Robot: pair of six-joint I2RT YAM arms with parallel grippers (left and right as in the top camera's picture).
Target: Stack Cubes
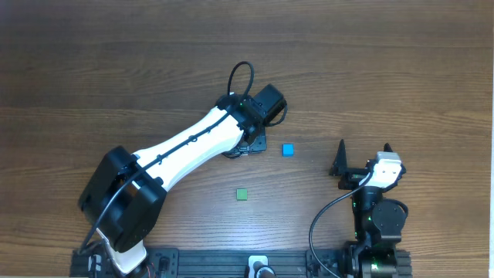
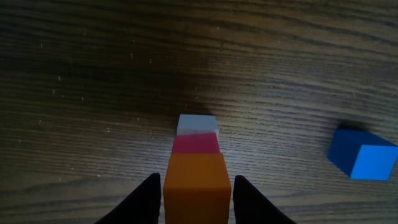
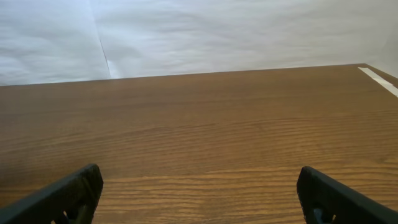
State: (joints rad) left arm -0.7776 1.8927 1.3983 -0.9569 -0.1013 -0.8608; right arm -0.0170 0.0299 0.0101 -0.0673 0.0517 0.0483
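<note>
Near the middle of the surface (image 1: 77, 62), an orange cube (image 2: 196, 199), stacked on a red cube (image 2: 196, 144) and a white cube (image 2: 198, 123), is between the open jaws of the left pincer (image 2: 197, 183). A green cube (image 1: 241, 194) lies nearer the near edge, and a blue cube (image 1: 288, 149) lies unobstructed to the stack's right. The right pincer (image 1: 363, 154) is held wide open and empty.

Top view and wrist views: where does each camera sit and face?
Top: fixed overhead, looking down at the brown wooden table; left arm and right arm show.
Left wrist: on its arm, looking down at an orange cube atop a pink cube and white cube; left gripper flanks it.
Right wrist: on its arm, looking level across the table to a white wall; right gripper fingers open.
Shared: blue cube, top and left wrist.
</note>
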